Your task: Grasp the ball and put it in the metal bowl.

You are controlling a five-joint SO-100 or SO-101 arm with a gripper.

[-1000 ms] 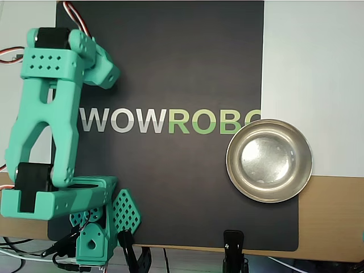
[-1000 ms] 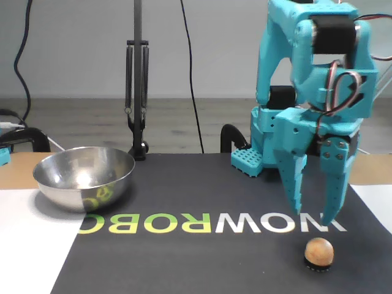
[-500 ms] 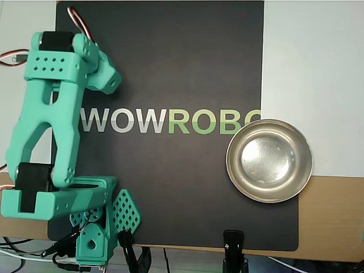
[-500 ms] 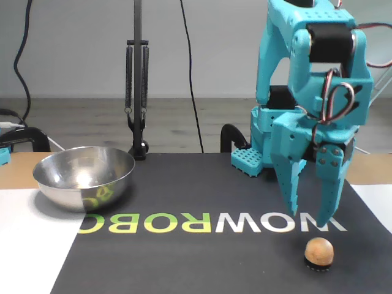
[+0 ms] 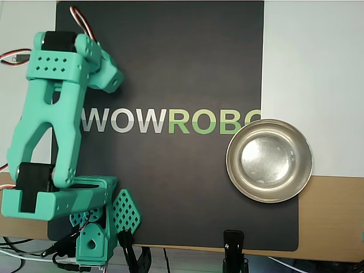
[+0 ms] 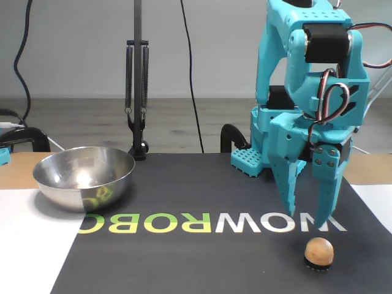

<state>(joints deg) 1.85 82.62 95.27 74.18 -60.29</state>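
The tan ball point(image 6: 320, 250) rests on a small black ring on the mat, at the front right of the fixed view. My teal gripper point(image 6: 308, 226) hangs just above and slightly left of it, pointing down. It is open with a narrow gap and nothing between its fingers. The metal bowl point(image 6: 67, 185) stands empty at the left of the fixed view, far from the ball. From overhead the bowl point(image 5: 234, 170) is at the right. There my arm point(image 5: 51, 119) covers the ball and the fingertips.
A black mat point(image 5: 187, 62) with WOWROBO lettering covers the table's middle, with white sheets point(image 5: 313, 57) beside it. A black clamp stand point(image 6: 137, 92) and cables rise behind the bowl. The arm's base point(image 6: 251, 160) sits at the mat's rear edge.
The gripper has come down a little toward the ball and its jaws are as open as before. From overhead the arm has shifted slightly right and down. Ball and bowl have not moved.
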